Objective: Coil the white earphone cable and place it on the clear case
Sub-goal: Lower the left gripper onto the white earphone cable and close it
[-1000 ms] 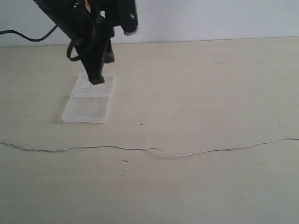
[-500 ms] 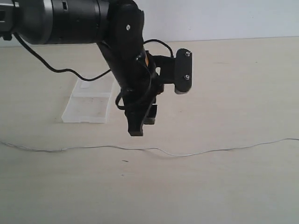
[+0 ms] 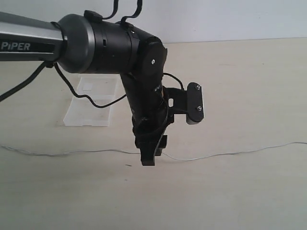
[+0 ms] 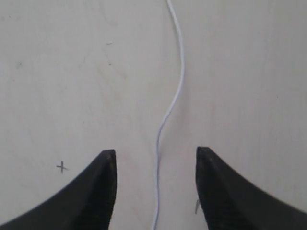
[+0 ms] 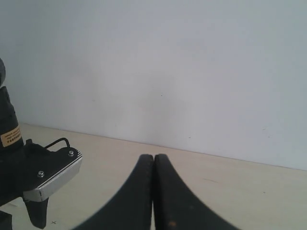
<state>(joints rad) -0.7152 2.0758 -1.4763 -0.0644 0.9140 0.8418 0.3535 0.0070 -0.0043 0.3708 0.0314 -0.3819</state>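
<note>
At ten o'clock from the left gripper (image 3: 154,154): the clear case (image 3: 88,115), flat on the table (image 3: 240,86), both halves spread side by side, well apart from the wire. Across the front, from nine o'clock to three o'clock: the white earphone cable (image 3: 216,155), uncoiled, in one slack wavy line. At centre, hanging point-down over that line, jaws parted, with the wire still on the table below the fingers (image 4: 103,182), clear of both. Off right: the right gripper (image 5: 153,158), jaws pressed together, facing a pale wall (image 5: 192,72).

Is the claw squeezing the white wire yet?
No, the left claw is open, and the white wire lies on the table below the gap, touching neither side.
</note>
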